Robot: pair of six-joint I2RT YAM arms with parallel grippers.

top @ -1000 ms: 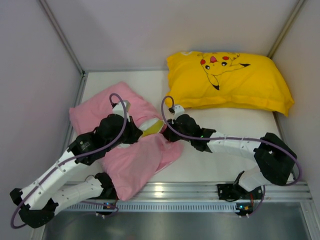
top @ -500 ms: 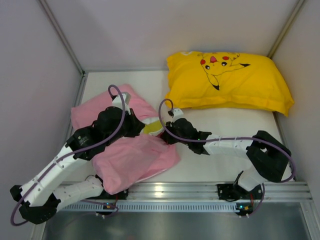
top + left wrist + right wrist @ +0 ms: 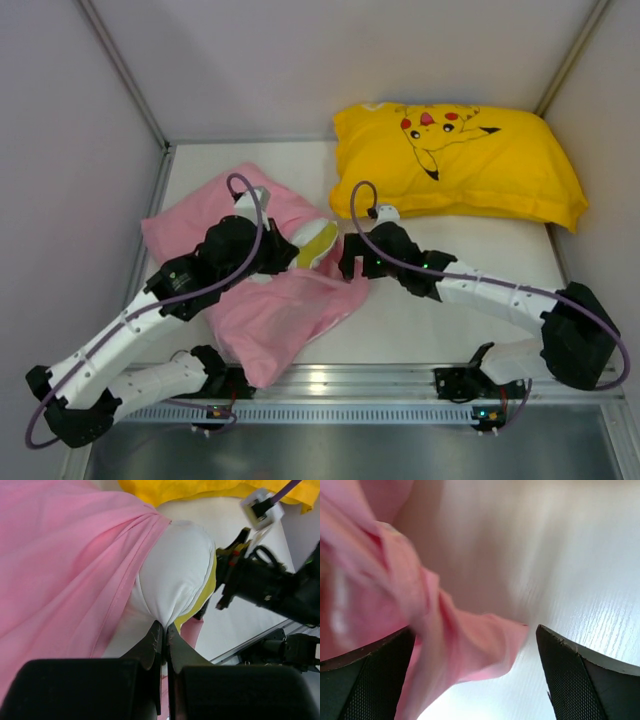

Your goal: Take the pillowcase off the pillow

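Nearest us, the loose end of the pink pillowcase [image 3: 272, 325] lies crumpled on the left half of the bench [image 3: 460, 250], reaching almost to its front edge. Our left arm [image 3: 130, 330] lies across this cloth, angled inward from the left corner.

Our left jaws are pinched almost together on a fold of the pillow [image 3: 175, 580], gripping its white cover at the near end. From the left wrist we see that end bulging out of the pillowcase's mouth, rounded and bare, with the yellow trim showing along its right side. The pink cloth is gathered in folds around it on the left, and the rest of the pillow is hidden inside. It sits left of the bench's middle.

Just right of the bare end, our right arm [image 3: 490, 290] comes in from the right corner. Our right jaws stand wide apart. A flap of the pink cloth lies between the fingers [image 3: 365, 680] without being clamped, though that view is blurred. We cannot tell whether the cloth touches either finger.

Farthest off, a yellow pillow [image 3: 470, 165] lies flat in the far right corner, its near left corner close to the pink bundle.
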